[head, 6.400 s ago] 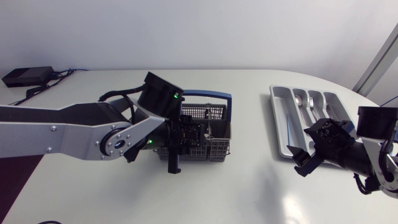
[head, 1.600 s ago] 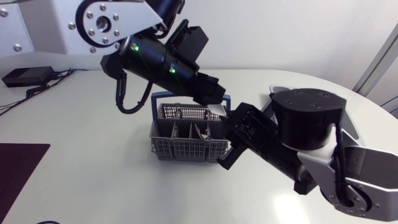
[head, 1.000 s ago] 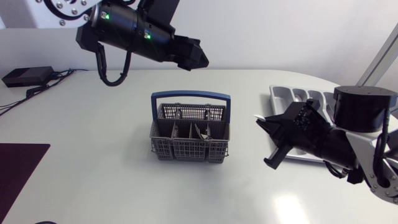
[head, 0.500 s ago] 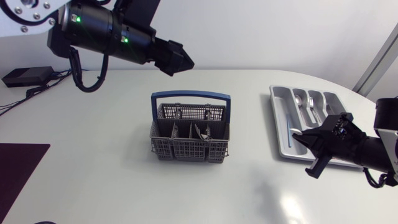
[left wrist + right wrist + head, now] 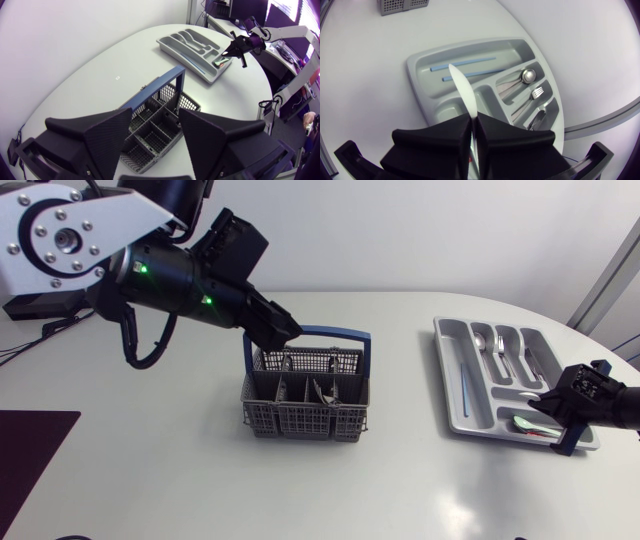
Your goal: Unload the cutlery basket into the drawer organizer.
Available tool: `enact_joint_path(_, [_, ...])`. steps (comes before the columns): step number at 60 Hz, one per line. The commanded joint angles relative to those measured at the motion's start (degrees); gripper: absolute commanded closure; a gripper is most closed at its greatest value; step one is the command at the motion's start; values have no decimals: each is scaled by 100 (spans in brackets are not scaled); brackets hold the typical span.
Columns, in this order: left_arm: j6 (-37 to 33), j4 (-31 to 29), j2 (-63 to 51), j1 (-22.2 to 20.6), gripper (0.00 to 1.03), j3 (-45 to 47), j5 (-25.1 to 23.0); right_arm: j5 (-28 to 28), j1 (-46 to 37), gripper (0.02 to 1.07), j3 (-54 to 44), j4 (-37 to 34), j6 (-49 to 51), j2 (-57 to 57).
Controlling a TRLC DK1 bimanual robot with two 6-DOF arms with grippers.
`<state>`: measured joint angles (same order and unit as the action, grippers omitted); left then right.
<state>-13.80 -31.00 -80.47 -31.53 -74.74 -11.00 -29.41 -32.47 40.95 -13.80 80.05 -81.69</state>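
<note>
A blue-handled grey basket (image 5: 305, 405) is standing upright mid-table; well apart, a grey organizer (image 5: 455, 405) is holding spoons (image 5: 481, 340), a white knife (image 5: 462, 92) hanging over it.

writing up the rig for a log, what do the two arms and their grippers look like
The left arm has silver-grey links with a round screw-ringed joint cap, then a black section with two green lights and a looping black cable. The left gripper is matte black with two broad wedge-shaped fingers. The right arm shows black, and the right gripper matches.
</note>
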Motion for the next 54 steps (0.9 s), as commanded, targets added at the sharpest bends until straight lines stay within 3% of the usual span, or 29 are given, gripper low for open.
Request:
enact_joint_path(1, [-131, -20, 128, 15, 38, 188, 37, 111, -119, 98, 256, -105, 468, -348])
enact_joint_path(30, [-457, -195, 330, -11, 38, 583, 266, 990, -339, 95, 845, -298, 1434, -1490])
enact_joint_path(43, [-615, -301, 444, -2, 38, 856, 353, 1148, -313, 56, 862, -149, 1417, -1552])
enact_joint_path(54, [-703, -292, 611, -20, 38, 1084, 433, 1130, -198, 35, 809, -140, 889, -928])
